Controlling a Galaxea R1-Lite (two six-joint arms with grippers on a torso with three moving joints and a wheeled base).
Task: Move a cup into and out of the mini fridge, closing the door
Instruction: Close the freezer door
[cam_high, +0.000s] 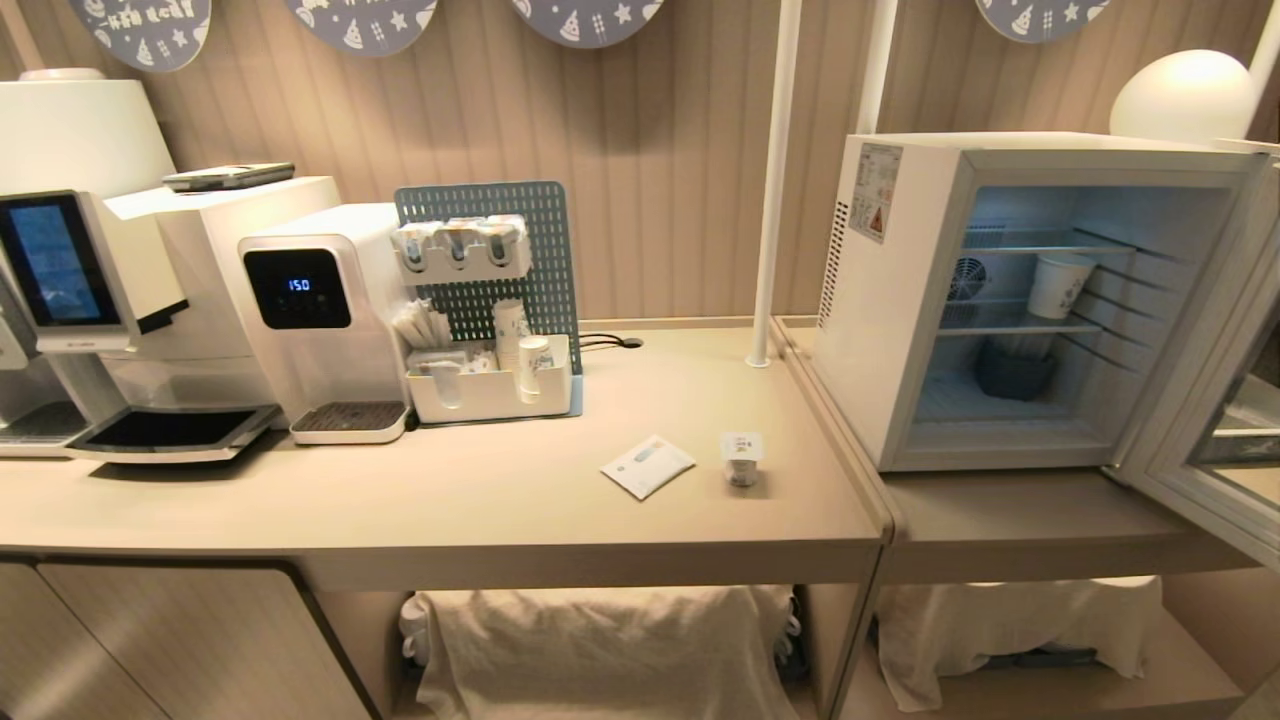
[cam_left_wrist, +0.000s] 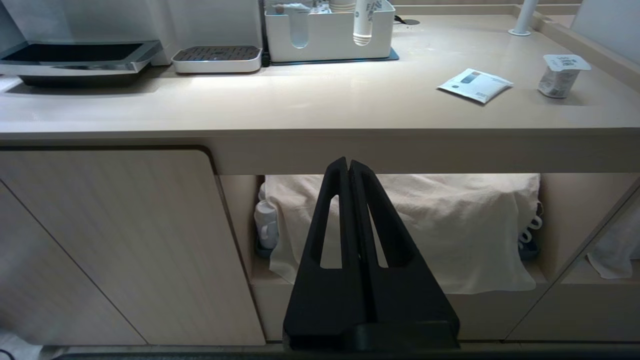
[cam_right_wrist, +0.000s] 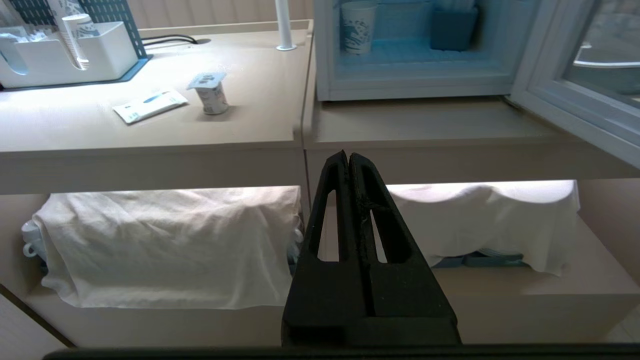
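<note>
A: Start with the big things. Where does the mini fridge (cam_high: 1040, 300) stand?

B: On the lower worktop (cam_high: 1000, 510) at the robot's right, its door (cam_high: 1215, 430) swung wide open toward the right. A paper cup (cam_high: 1058, 285) sits on a wire shelf inside.

A: And the cup?

B: The cup (cam_high: 741, 458) stands upright on the main worktop (cam_high: 400, 500), foil lid up, just beside a flat sachet (cam_high: 647, 465) and left of the fridge, apart from both.

A: Which arm is nearer?

B: I'd judge the right. Both hang low in front of the cabinets, below the worktop edge. From the right gripper (cam_right_wrist: 348, 159) the cup lies up and to the robot's left; from the left gripper (cam_left_wrist: 348, 165) it is well off to the robot's right.

A: The jaws?

B: Clenched on both, tips pressed together, nothing held. They must part before any grasp.
</note>
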